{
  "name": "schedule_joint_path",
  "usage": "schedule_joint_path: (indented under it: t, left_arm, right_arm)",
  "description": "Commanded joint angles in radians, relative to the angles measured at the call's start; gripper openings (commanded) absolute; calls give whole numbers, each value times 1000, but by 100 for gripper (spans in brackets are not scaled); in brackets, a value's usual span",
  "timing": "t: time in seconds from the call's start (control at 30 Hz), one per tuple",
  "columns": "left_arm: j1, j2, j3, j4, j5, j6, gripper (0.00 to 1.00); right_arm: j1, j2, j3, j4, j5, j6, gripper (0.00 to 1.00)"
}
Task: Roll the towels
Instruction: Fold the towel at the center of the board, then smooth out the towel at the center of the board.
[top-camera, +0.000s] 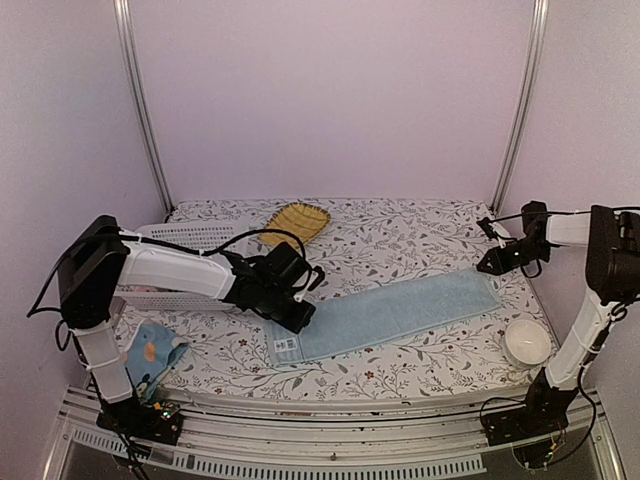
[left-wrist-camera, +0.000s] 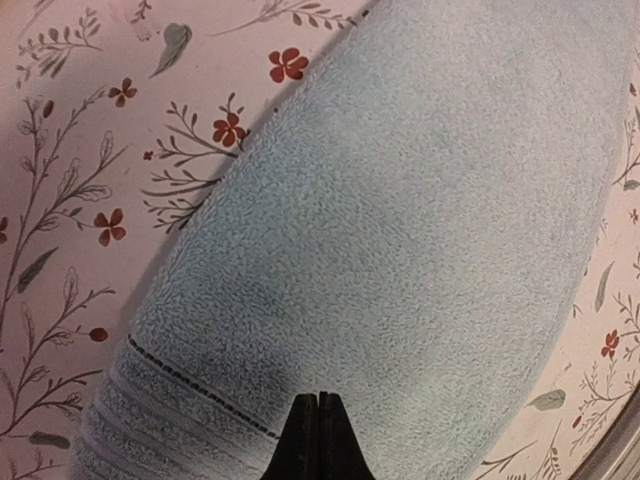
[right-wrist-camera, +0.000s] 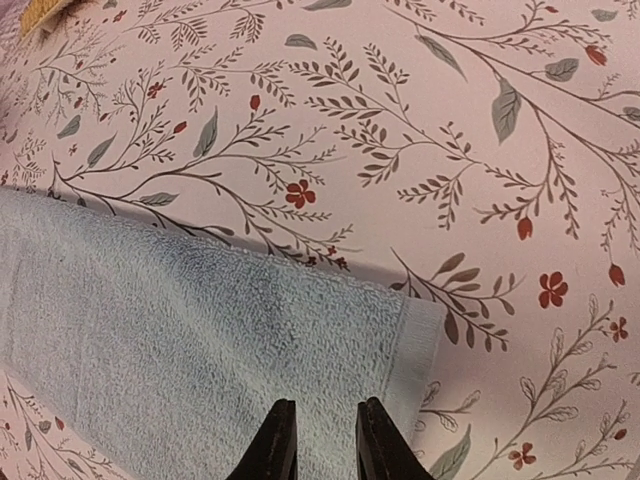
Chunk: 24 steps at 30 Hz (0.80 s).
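My left gripper (left-wrist-camera: 318, 402) is clenched empty over the plain light-blue terry towel (left-wrist-camera: 400, 250); my right gripper (right-wrist-camera: 325, 405) hangs slightly parted above its other end.

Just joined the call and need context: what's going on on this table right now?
Two robot arms are working on the plain blue towel, which lies flat and unrolled across the table. The left gripper is at its near-left end, fingers shut just over the cloth, with nothing visibly pinched. The right gripper is at the far-right end, fingers slightly apart above the corner. The small printed towel lies crumpled at the front-left edge, untouched. No rolling shows yet.
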<state>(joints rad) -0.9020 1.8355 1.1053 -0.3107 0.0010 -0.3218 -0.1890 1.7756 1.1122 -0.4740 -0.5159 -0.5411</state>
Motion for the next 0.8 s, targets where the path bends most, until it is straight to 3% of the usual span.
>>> schedule_joint_path:
  t: [0.0, 0.17, 0.5, 0.67, 0.77]
  left_arm:
    - [10, 36, 57, -76, -78, -92, 0]
    - [36, 79, 73, -160, -156, -140, 0]
    - [79, 178, 116, -279, -234, -171, 0]
    - [83, 174, 136, -205, -282, -97, 0]
    - [83, 162, 168, -152, -296, -48, 0]
  right_arm:
    - [44, 72, 59, 2, -10, 73, 23]
    - [60, 166, 128, -14, 35, 115, 21]
    - [57, 255, 118, 40, 291, 207, 20]
    - [53, 257, 161, 61, 319, 221, 20]
    - [54, 235, 194, 43, 257, 213, 20]
